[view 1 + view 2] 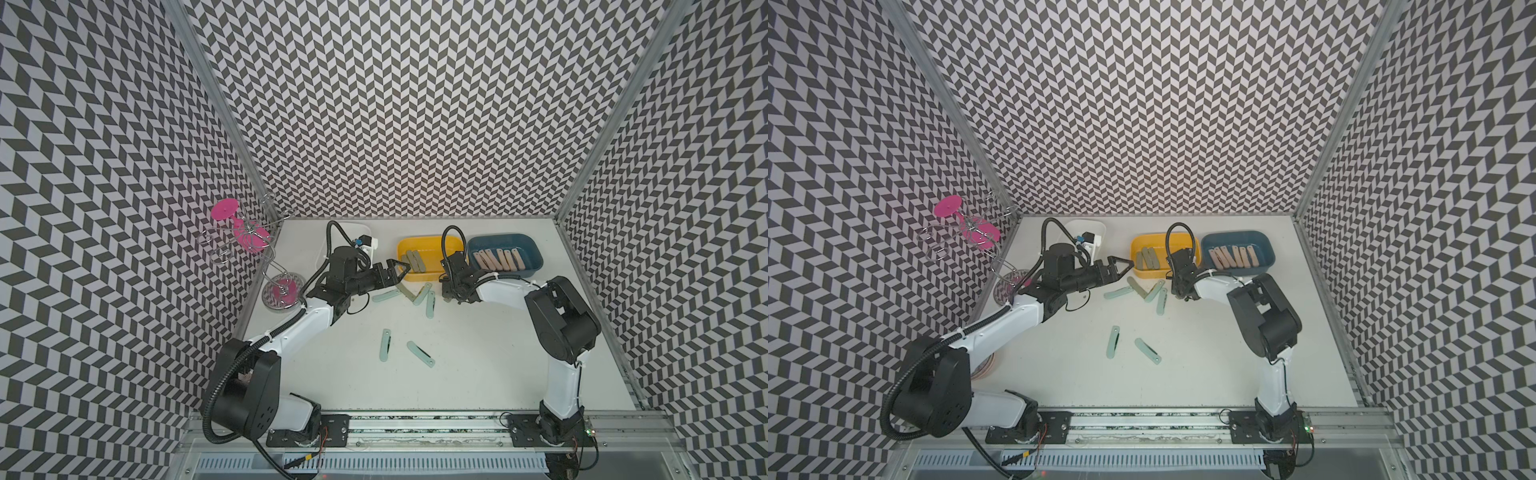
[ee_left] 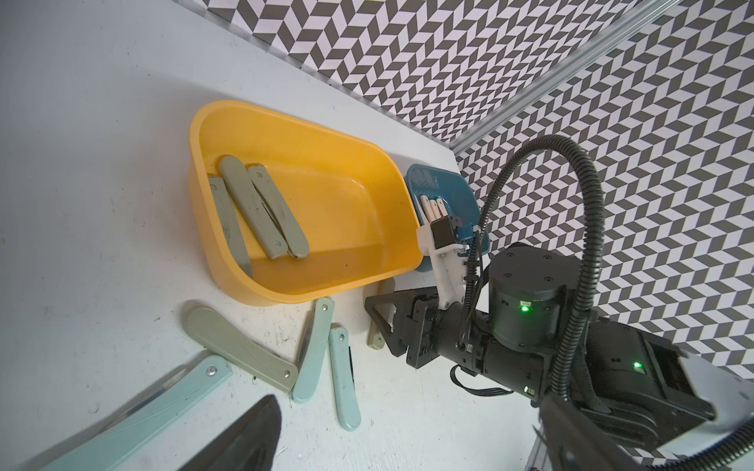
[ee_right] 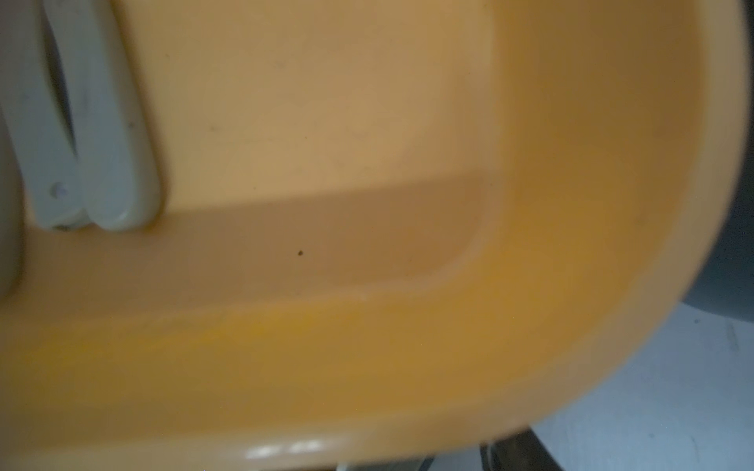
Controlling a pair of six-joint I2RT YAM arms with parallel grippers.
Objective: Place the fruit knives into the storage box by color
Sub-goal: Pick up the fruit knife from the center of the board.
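The surface (image 1: 478, 365) carries three bins along its far edge: a white bin (image 1: 360, 227) at 11 o'clock, a yellow bin (image 1: 432, 243) at 12 and a blue bin (image 1: 503, 240) at 1. A row of peach-pink knives (image 1: 498, 259) lies side by side in the blue bin. Three grey-green knives (image 1: 414, 261) lie at the yellow bin's 9 o'clock end.

Just at 6 o'clock of the yellow bin, one loose grey-green knife (image 1: 406, 291) and three pale mint knives (image 1: 386, 296) lie clustered on the surface. Two more mint knives (image 1: 386, 345) lie apart, further toward 6 o'clock.

The left gripper (image 1: 407, 267) hangs over the yellow bin's 8 o'clock corner, its jaws apart with nothing between them. The right gripper (image 1: 448, 294) points down at the surface by the bin's 5 o'clock corner. In the left wrist view a pale knife (image 2: 375, 340) sits at the right gripper's fingers, but the pictures do not show whether the jaws clamp it. The right wrist view is blurred and filled by the yellow bin's inside.
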